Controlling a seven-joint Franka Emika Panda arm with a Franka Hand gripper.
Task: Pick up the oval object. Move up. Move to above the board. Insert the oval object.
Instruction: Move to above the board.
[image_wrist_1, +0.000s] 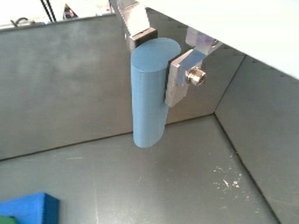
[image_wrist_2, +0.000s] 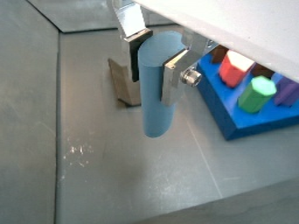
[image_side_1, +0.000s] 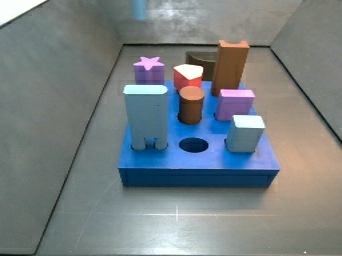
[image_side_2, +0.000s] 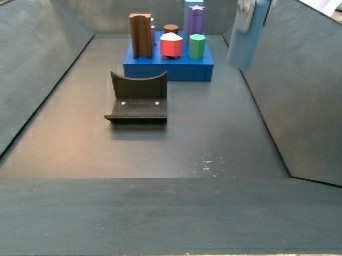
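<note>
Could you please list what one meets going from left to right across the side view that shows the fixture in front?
In order: tall brown post, red peg, green peg, then the oval object, held aloft by the gripper beside the board.

Two wrist cameras are riding close beside the gripper (image_wrist_1: 163, 59), both looking steeply down past the oval object (image_wrist_1: 151, 92) clamped between its fingers onto the grey floor. One is catching only a corner of the board (image_wrist_1: 28, 209); the opposite one is taking in the board's edge (image_wrist_2: 251, 122) and the fixture (image_wrist_2: 122, 81) just behind the gripper (image_wrist_2: 159, 58). A side camera is sitting near the board (image_side_1: 201, 166), looking down on it from the front, with the fixture (image_side_1: 201, 58) behind. Another side camera is looking from far down the enclosure, the fixture (image_side_2: 138, 98) nearer than the board (image_side_2: 171, 69). Both side views are sharing board and fixture.
</note>
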